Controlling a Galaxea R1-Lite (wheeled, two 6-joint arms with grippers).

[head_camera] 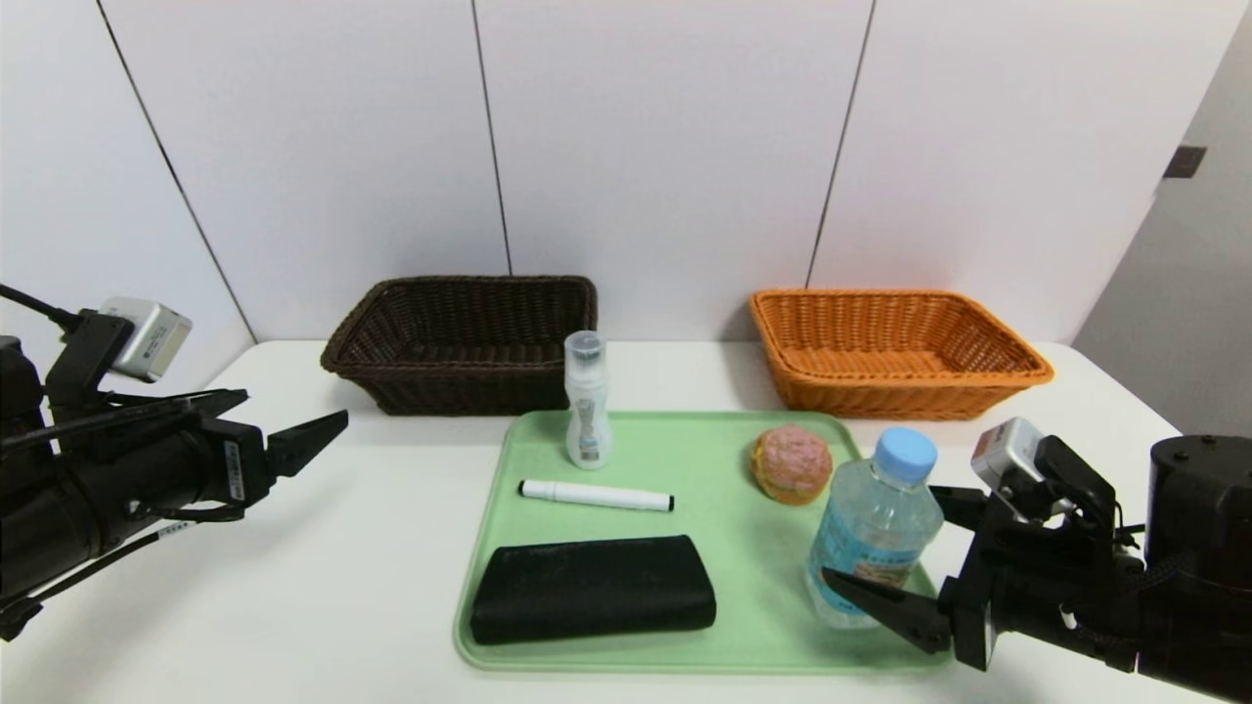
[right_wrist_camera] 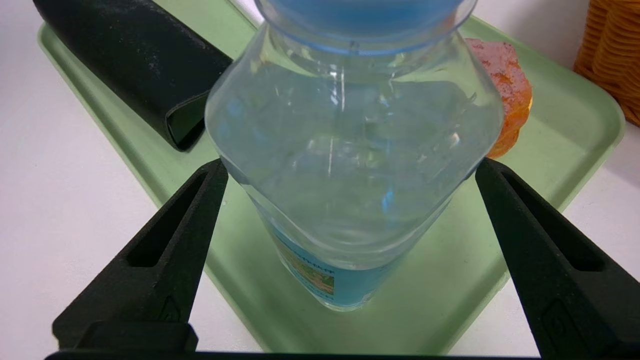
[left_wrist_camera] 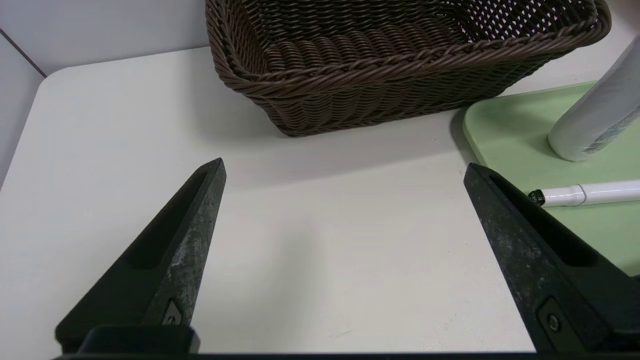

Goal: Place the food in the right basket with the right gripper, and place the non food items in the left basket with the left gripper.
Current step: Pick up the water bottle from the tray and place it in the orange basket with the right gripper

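Note:
On the green tray [head_camera: 704, 460] stand a clear water bottle [head_camera: 885, 489] with a blue cap and a pink-topped bun [head_camera: 791, 463]. The tray also holds a small white bottle [head_camera: 588, 411], a white marker [head_camera: 597, 496] and a black pouch [head_camera: 592, 589]. My right gripper [head_camera: 880, 536] is open, its fingertips on either side of the water bottle [right_wrist_camera: 350, 150], which stands on the tray. My left gripper [head_camera: 293, 406] hovers open and empty over the bare table left of the tray, facing the brown basket [left_wrist_camera: 380, 60].
The brown basket [head_camera: 460, 391] sits at the back left and the orange basket [head_camera: 900, 396] at the back right, both against the wall. The white table [head_camera: 323, 548] lies bare left of the tray. The bun [right_wrist_camera: 505, 75] lies beyond the water bottle, and the pouch to its left.

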